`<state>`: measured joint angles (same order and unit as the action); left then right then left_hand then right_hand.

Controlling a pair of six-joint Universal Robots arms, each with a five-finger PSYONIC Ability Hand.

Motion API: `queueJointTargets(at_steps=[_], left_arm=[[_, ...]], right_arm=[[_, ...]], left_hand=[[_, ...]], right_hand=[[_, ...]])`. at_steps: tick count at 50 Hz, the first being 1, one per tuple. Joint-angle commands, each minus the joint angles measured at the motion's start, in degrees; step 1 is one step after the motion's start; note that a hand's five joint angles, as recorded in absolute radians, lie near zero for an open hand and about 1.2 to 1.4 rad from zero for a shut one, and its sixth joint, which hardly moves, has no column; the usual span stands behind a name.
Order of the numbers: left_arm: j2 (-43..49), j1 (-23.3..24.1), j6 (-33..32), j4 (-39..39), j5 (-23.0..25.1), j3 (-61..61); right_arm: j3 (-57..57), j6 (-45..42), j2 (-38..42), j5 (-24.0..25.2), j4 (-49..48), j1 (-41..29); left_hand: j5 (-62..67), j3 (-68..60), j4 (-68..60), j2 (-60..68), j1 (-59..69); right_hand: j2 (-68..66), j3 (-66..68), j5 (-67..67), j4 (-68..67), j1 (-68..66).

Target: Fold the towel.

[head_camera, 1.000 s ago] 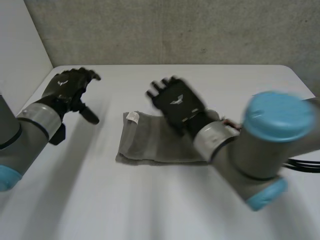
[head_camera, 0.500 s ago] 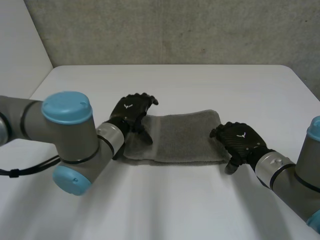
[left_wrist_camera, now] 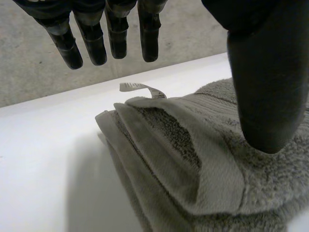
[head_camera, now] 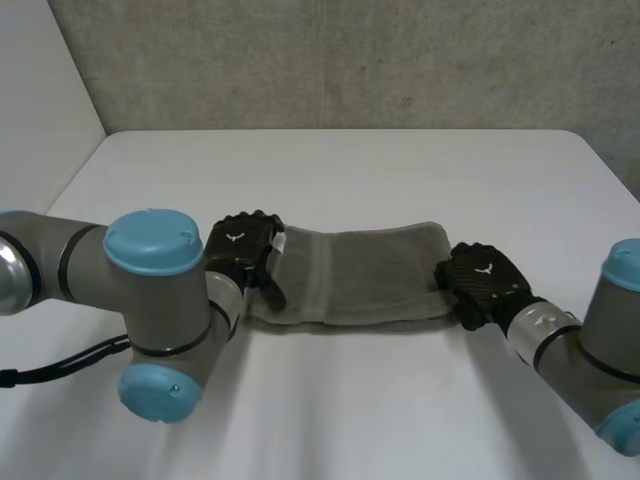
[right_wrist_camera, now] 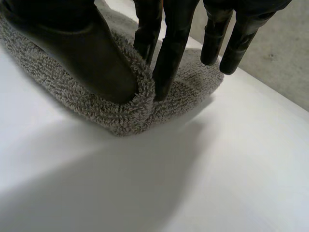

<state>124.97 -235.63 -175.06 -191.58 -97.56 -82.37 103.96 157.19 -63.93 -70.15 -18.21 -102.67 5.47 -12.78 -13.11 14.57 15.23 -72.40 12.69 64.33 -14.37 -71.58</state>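
The grey towel [head_camera: 350, 278] lay folded into a long strip across the middle of the white table [head_camera: 350, 170], with a hand at each short end. The left hand [head_camera: 240, 250] sat at the strip's left end. Its own wrist view showed the fingers [left_wrist_camera: 113, 41] straight and spread, hanging over bare table just past the towel's end, while the thumb [left_wrist_camera: 265, 77] stood well apart from them above the top layer. Nothing was gripped, and whether the thumb tip touched the pile could not be told. The right hand [head_camera: 482, 282] sat at the right end, where its thumb [right_wrist_camera: 87, 53] and two fingers [right_wrist_camera: 171, 48] were squeezed together on a raised ridge of the towel's edge, the other fingers hanging free just beyond it. A small white tag [left_wrist_camera: 140, 88] stuck out from the towel corner nearest the left fingertips; it bore faint print too small to read. From the head view the towel looked like one flat band with a paler woven stripe near its left end. The left wrist view, closer in, showed stacked layers, with a flat hem band folded over the looped pile. A grey concrete wall [head_camera: 350, 60] rose behind the table.
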Motion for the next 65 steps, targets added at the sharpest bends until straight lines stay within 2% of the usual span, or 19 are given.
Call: queueJointTargets(at_steps=[1, 7, 14, 19, 21, 24, 26, 27, 28, 32, 34, 37, 48, 54, 55, 56, 57, 58, 65], left_arm=[[-2.27, 2.28, 0.16, -0.02, 0.01, -3.93], [-4.12, 3.33, 0.34, 0.15, -1.66, -6.3], [-6.66, 3.69, 0.42, 0.06, -1.67, -7.8], [-9.03, 2.99, 1.04, 0.06, -1.93, -7.98], [-10.01, 2.46, 1.48, -0.02, -2.02, -8.06], [-12.56, -0.09, 2.53, -0.11, -1.84, -8.86], [-15.27, -3.16, 3.15, -0.64, -1.67, -9.64], [-15.28, -3.17, 3.15, -0.64, -1.67, -9.65], [-16.41, -4.39, 3.24, -0.81, -1.58, -9.82], [-17.65, -6.86, 3.24, -1.52, -1.58, -10.09], [-18.62, -9.14, 3.24, -2.22, -1.49, -10.26], [-18.89, -9.94, 3.24, -2.4, -1.4, -10.53], [-18.8, -11.08, 3.24, -3.28, -1.4, -10.88], [-18.89, -10.73, 3.06, -3.98, -1.4, -10.79], [-18.89, -10.38, 3.06, -4.24, -1.31, -10.79], [-18.89, -10.38, 3.06, -4.24, -1.31, -10.79], [-18.8, -10.29, 3.06, -4.42, -1.31, -10.7], [-18.71, -10.2, 3.06, -4.59, -1.31, -10.7], [-18.1, -9.15, 2.97, -4.95, -1.14, -9.3]], right_arm=[[4.84, -6.09, -6.72, 3.43, 5.8, 6.15], [5.99, -10.58, -13.31, 8.44, 10.9, 14.07], [2.12, -11.47, -16.14, 11.97, 17.42, 13.99], [-1.83, -10.85, -16.05, 11.44, 17.6, 6.61], [-5.77, -10.59, -14.31, 8.56, 17.07, -0.21], [-7.98, -9.89, -12.01, 5.73, 17.07, -3.5], [-11.75, -7.53, -8.25, 0.65, 16.98, -10.14], [-11.76, -7.51, -8.23, 0.63, 16.98, -10.18], [-13.24, -6.38, -6.84, -1.19, 16.63, -13.57], [-16.41, -2.78, -2.53, -2.09, 12.69, -21.67], [-17.21, -1.46, -1.39, -2.53, 10.67, -24.04], [-18.26, 0.21, 0.98, -3.32, 7.5, -27.74], [-23.45, -0.04, 11.09, -3.59, 6.08, -31.8], [-23.98, -0.4, 12.86, -3.94, 6.08, -31.89], [-23.55, -0.66, 12.51, -4.02, 6.08, -31.8], [-22.85, -0.83, 11.73, -4.2, 6.08, -31.45], [-22.84, -0.84, 11.72, -4.2, 6.08, -31.45], [-22.23, -0.66, 10.41, -4.29, 6.17, -31.19], [-16.51, 0.48, 0.73, -4.11, 6.35, -27.67]], left_hand=[[0.3, 2.78, 3.11, 1.2, 0.53], [0.13, 2.78, 3.11, 1.03, 0.36], [0.13, 2.78, 3.11, 1.03, 0.36], [-0.04, 2.78, 3.11, 0.86, 0.2], [-0.04, 2.78, 3.11, 0.86, 0.19], [-0.71, 2.78, 3.11, 0.19, -0.48], [-1.05, 2.78, 3.11, -0.14, -0.81], [-1.05, 2.78, 3.11, -0.15, -0.81], [-1.05, 2.78, 3.11, -0.15, -0.81], [-1.05, 2.78, 3.11, -0.15, -0.81], [-1.05, 2.78, 3.11, -0.15, -0.82], [-1.22, 2.78, 3.11, -0.31, -0.98], [-1.22, 2.78, 3.11, -0.31, -0.98], [-1.39, 2.78, 3.11, -0.48, -1.15], [-1.55, 2.78, 3.11, -0.65, -1.32], [-1.56, 2.78, 3.11, -0.65, -1.32], [-1.56, 2.78, 3.11, -0.65, -1.32], [-1.56, 2.78, 3.11, -0.65, -1.32], [-1.72, 2.78, 3.11, -0.82, -1.49]], right_hand=[[-7.6, -2.69, 5.67, 4.37, -8.42], [-7.6, -2.69, 5.67, 4.37, -8.42], [-7.6, -2.69, 5.67, 4.37, -8.42], [-7.6, -2.69, 5.67, 4.37, -8.42], [-7.6, -2.69, 5.67, 4.37, -8.42], [-7.6, -2.69, 5.67, 4.37, -8.42], [-7.6, -2.69, 5.67, 4.37, -8.42], [-7.6, -2.69, 5.67, 4.37, -8.42], [-7.6, -2.69, 5.67, 4.37, -8.42], [-7.6, -2.69, 5.67, 4.37, -8.42], [-7.6, -2.69, 5.67, 4.37, -8.42], [-7.6, -2.69, 5.67, 4.37, -8.42], [-7.6, -2.69, 5.67, 4.37, -8.42], [-7.6, -2.69, 5.67, 4.37, -8.42], [1.84, -2.69, -3.76, 4.37, 1.01], [40.23, -2.69, -42.16, 4.37, 39.41], [40.62, -2.69, -42.54, 4.37, 39.79], [62.4, -2.69, -64.33, 4.37, 61.58], [62.4, -2.69, -64.33, 4.37, 61.58]])
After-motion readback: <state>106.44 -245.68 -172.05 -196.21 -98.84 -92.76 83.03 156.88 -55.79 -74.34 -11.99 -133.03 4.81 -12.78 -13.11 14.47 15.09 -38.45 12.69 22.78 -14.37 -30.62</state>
